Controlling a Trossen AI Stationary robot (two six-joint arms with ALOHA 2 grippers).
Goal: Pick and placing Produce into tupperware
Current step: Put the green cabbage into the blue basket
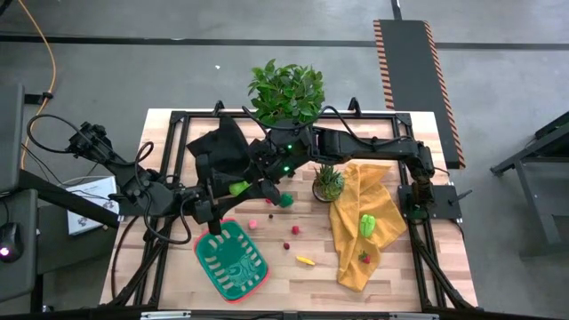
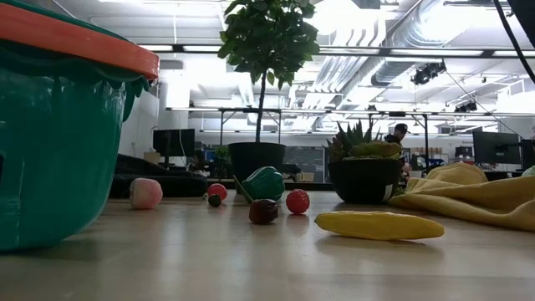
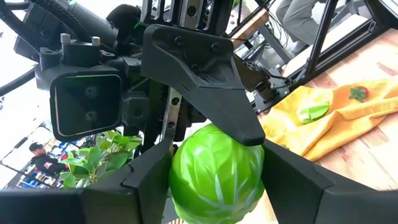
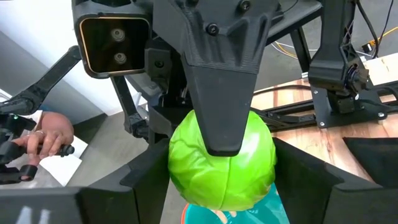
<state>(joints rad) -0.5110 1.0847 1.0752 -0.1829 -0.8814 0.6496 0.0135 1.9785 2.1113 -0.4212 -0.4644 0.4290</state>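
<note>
A green toy cabbage (image 1: 238,188) hangs in the air between both grippers, near the black cloth and beyond the tupperware's far end. My left gripper (image 1: 228,189) reaches it from the table's left, and my right gripper (image 1: 248,186) from the right. Both are shut on it. The tupperware (image 1: 233,260), green with a red rim, sits on the table near the front edge, and it looms large in the low view (image 2: 58,125). A pink ball (image 1: 252,224), a red ball (image 1: 295,230), a dark fruit (image 1: 287,244), a yellow piece (image 1: 305,260) and a green pepper (image 1: 286,201) lie on the wood. My left gripper (image 3: 217,186) pinches the cabbage's round body (image 3: 183,171) between its two fingers, one on each side, coming from the table's left. The cabbage is lifted clear of the table. My right gripper (image 4: 222,186) pinches the same cabbage body (image 4: 180,155) between its two fingers, coming from the table's right. Its pinch runs crosswise to the left gripper's, one of whose fingers (image 4: 224,118) lies over the cabbage's face here.
A yellow cloth (image 1: 384,203) on the right carries a green piece (image 1: 367,225) and a small red one (image 1: 364,258). A small spiky plant (image 1: 327,182) stands beside it, with a large leafy plant (image 1: 286,89) at the far edge. A person's hand (image 4: 43,140) shows beyond the table.
</note>
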